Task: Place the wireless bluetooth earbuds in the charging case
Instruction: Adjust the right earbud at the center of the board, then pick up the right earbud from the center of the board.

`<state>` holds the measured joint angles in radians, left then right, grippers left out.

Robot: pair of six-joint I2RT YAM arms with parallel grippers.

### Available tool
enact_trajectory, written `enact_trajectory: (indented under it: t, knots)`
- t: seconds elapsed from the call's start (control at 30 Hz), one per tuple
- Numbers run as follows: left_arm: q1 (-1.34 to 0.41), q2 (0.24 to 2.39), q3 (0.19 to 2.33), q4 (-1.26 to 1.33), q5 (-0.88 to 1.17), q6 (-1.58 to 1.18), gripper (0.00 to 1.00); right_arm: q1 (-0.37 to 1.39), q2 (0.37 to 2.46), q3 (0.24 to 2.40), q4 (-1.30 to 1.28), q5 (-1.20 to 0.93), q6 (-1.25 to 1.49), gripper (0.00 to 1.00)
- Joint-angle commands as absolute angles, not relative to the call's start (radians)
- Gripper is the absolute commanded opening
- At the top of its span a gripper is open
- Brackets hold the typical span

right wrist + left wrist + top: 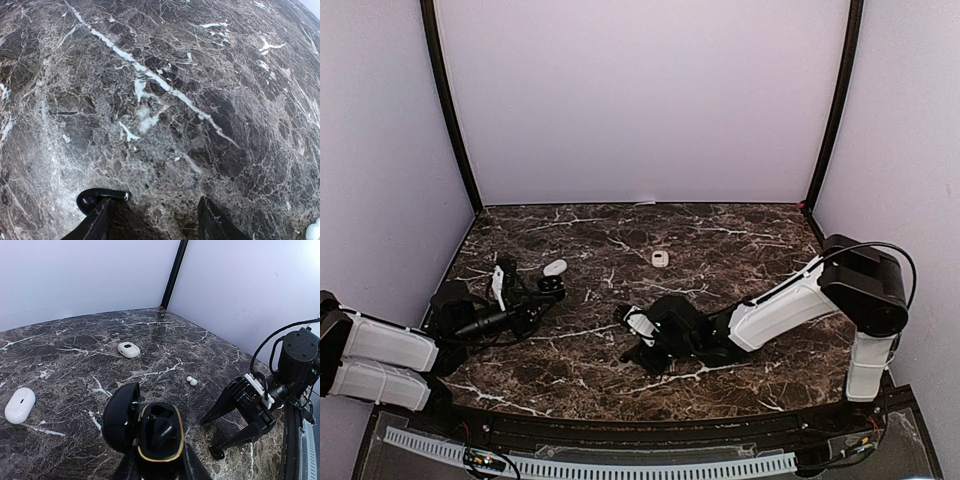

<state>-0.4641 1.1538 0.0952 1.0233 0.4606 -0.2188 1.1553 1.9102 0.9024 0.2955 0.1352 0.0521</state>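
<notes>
We saw the left gripper clenched on a glossy black, gold-rimmed charging case, lid open. The right gripper gaped. Two bean-shaped white earbuds lay nearby on the white-veined dark marble tabletop, against matte lilac walls.

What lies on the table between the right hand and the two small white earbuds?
Nothing: in the left wrist view, only bare marble table separates the open right hand from the earbuds.
</notes>
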Motion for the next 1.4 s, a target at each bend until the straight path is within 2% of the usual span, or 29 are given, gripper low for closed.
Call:
enact_trajectory:
  t: [0.0,0.63,1.07,1.37]
  knots:
    - [-0.468,1.157,0.104,1.058,0.478,-0.202,0.04,1.142,1.962,0.957,0.247,0.139,0.031,0.57]
    - [-0.469,1.141,0.099,1.057,0.468,-0.192,0.04,1.148,1.789,0.953,0.122,0.205,0.187,0.56]
    - [-0.469,1.127,0.091,1.066,0.474,-0.184,0.06,1.255,1.948,1.187,-0.006,0.345,0.411,0.59]
    - [-0.468,1.127,0.092,1.062,0.470,-0.184,0.06,1.253,2.027,1.205,-0.035,0.344,0.408,0.58]
